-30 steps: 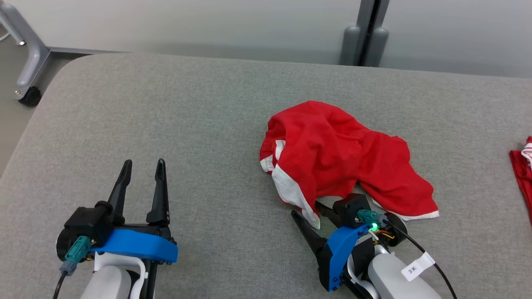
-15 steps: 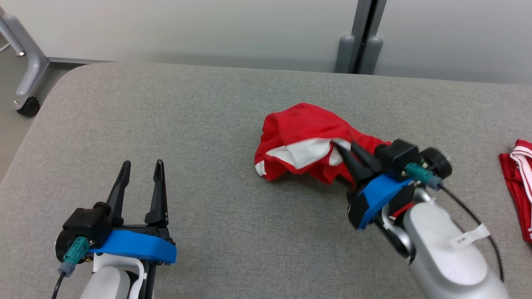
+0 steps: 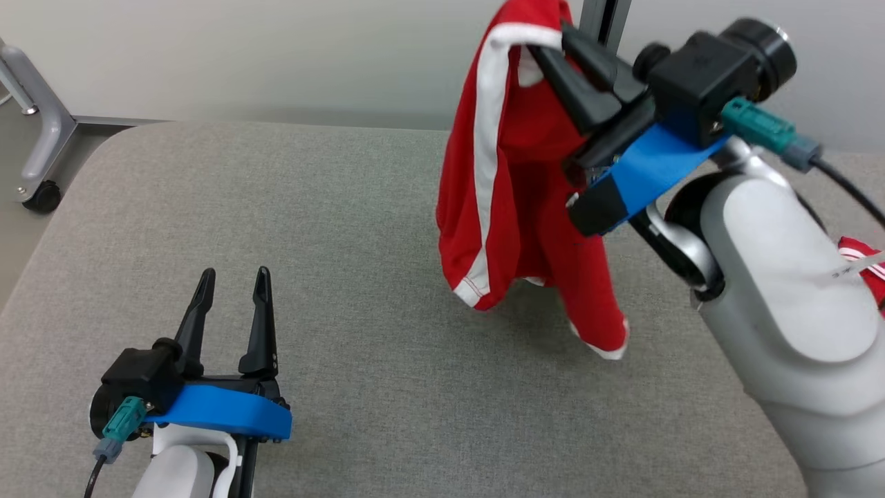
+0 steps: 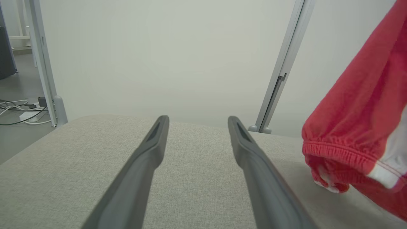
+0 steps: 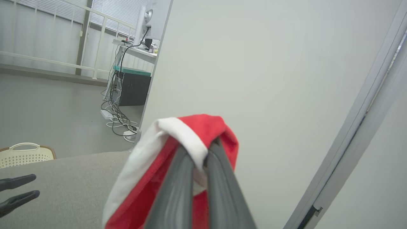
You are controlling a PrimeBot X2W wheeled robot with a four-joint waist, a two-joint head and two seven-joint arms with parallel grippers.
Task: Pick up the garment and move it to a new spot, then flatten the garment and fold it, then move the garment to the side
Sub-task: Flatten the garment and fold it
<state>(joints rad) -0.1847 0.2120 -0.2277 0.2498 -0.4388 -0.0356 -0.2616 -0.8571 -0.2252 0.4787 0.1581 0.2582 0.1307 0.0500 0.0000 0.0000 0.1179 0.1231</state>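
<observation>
The garment (image 3: 515, 187) is a pair of red shorts with white side stripes. It hangs in the air above the grey table (image 3: 311, 228), its lowest hem just over the cloth surface. My right gripper (image 3: 550, 45) is raised high and shut on the garment's top edge; in the right wrist view the red and white fabric (image 5: 190, 140) is pinched between the two closed fingers. The shorts' elastic waistband (image 4: 346, 152) shows at the right of the left wrist view. My left gripper (image 3: 231, 283) rests low at the front left, open, with nothing between its fingers (image 4: 149, 152).
A second red and white cloth (image 3: 864, 266) lies at the table's right edge, partly behind my right forearm. A wheeled metal frame leg (image 3: 41, 138) stands off the table's far left corner. A post (image 3: 601, 21) and wall run behind the table. A cream basket (image 5: 24, 154) sits beyond it.
My right gripper closed on the garment's near edge and lifted it from a flat heap on the table to hanging high in the air. The head camera shifted slightly. My left gripper stayed put.
</observation>
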